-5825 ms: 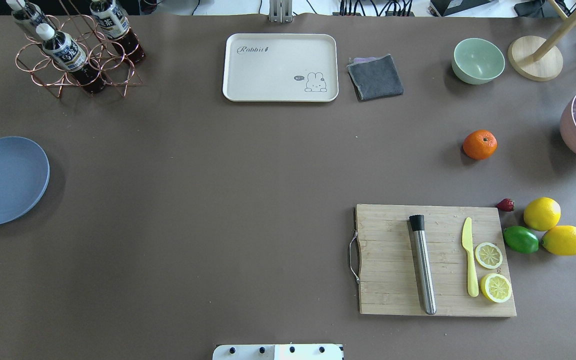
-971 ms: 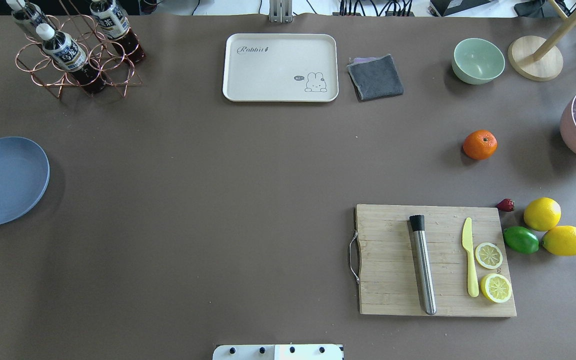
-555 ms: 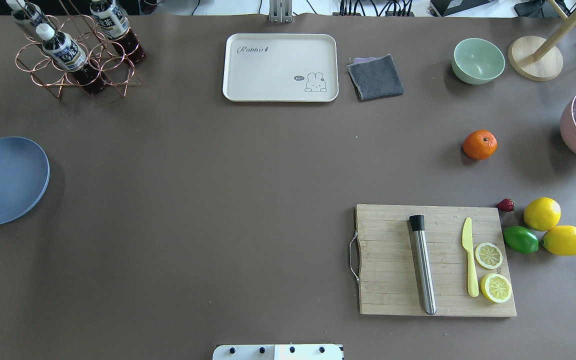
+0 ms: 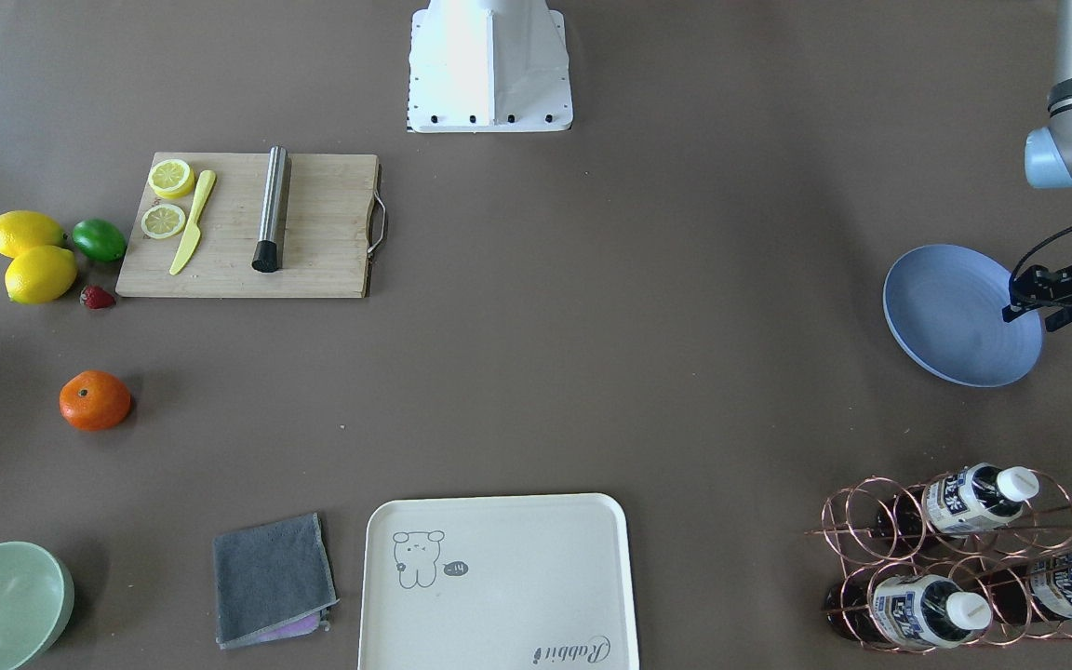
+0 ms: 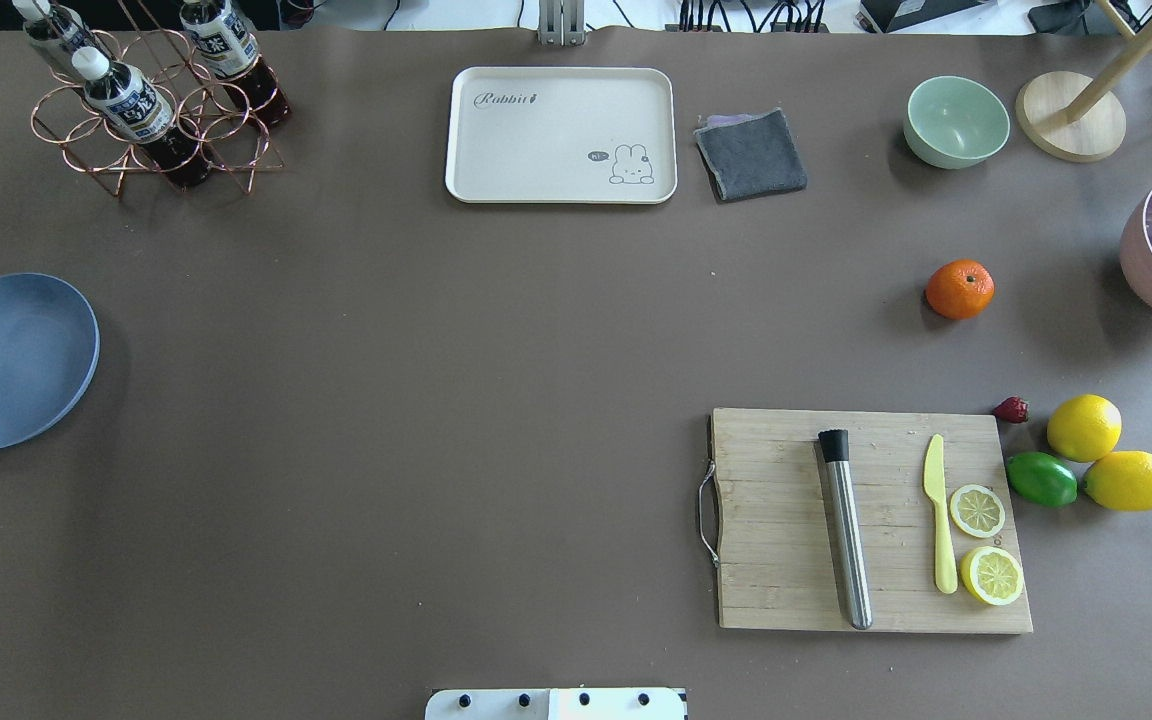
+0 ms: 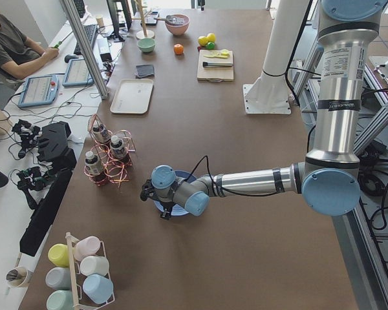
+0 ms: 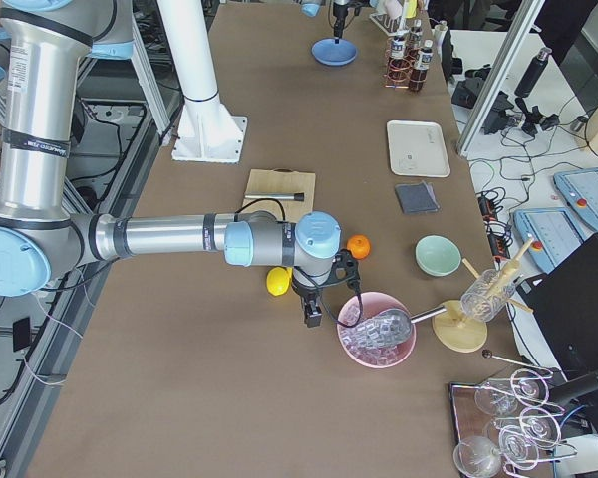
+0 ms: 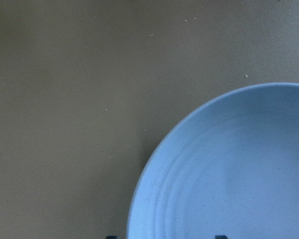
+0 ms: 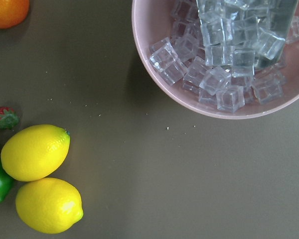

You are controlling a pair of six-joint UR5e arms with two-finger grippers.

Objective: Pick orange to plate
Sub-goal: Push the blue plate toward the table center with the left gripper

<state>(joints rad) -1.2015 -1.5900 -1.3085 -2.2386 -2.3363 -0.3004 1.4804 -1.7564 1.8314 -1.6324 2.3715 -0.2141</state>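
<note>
The orange lies alone on the brown table on the right side, also seen from the front and in the top left corner of the right wrist view. The periwinkle plate sits at the far left edge and holds nothing. My left gripper hovers over the plate's outer rim, open, with its two fingertips wide apart at the bottom of the left wrist view. My right gripper hangs between the lemons and the ice bowl, short of the orange; it is open.
A pink bowl of ice stands right of the orange. Two lemons, a lime and a strawberry lie beside the cutting board. Green bowl, grey cloth, cream tray and bottle rack line the back.
A dark tip of my left gripper has come into the overhead view at the left edge, over the plate. The orange and the plate have not moved.
</note>
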